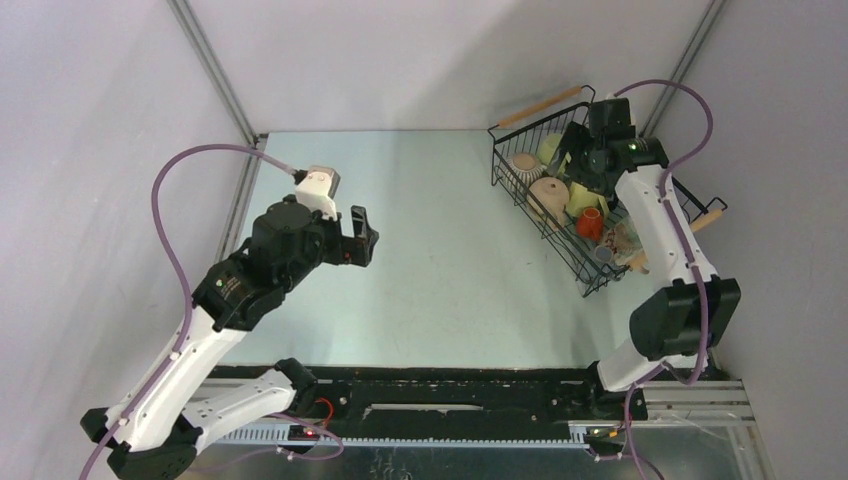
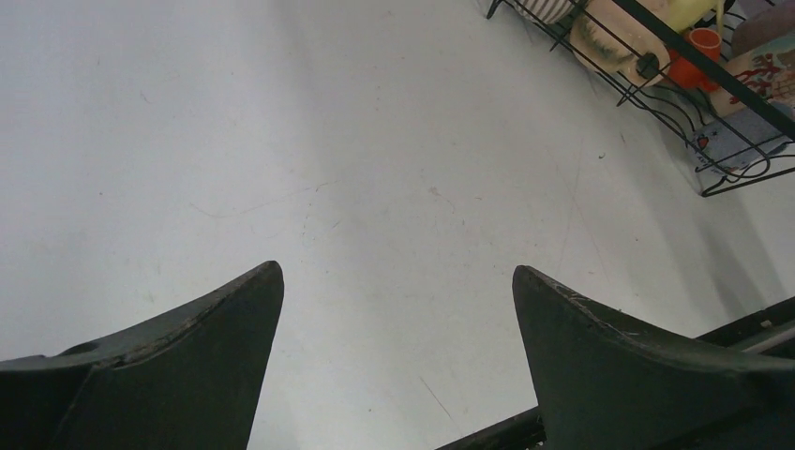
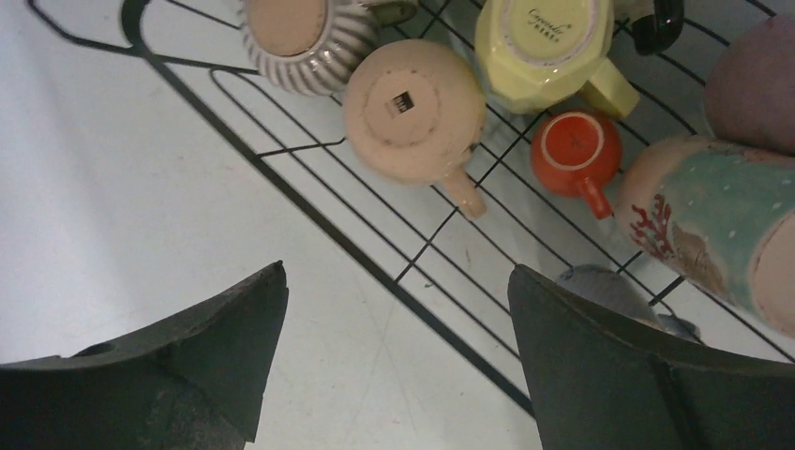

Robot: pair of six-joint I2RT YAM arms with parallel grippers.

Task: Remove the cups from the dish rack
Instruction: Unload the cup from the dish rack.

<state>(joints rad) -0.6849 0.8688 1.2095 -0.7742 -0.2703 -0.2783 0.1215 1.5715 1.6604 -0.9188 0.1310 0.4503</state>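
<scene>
The black wire dish rack with wooden bar handles stands at the back right. Several cups lie in it: a ribbed beige one, a tan one bottom up, a pale yellow-green one, a small orange one, a floral-printed mug and a mauve one. My right gripper hangs open above the cups in the rack, holding nothing. Over the bare table left of centre, my left gripper is open and empty, far from the rack.
Grey walls close in the pale table on the left, back and right. The rack sits tight against the right wall. A black rail with both arm bases runs along the near edge.
</scene>
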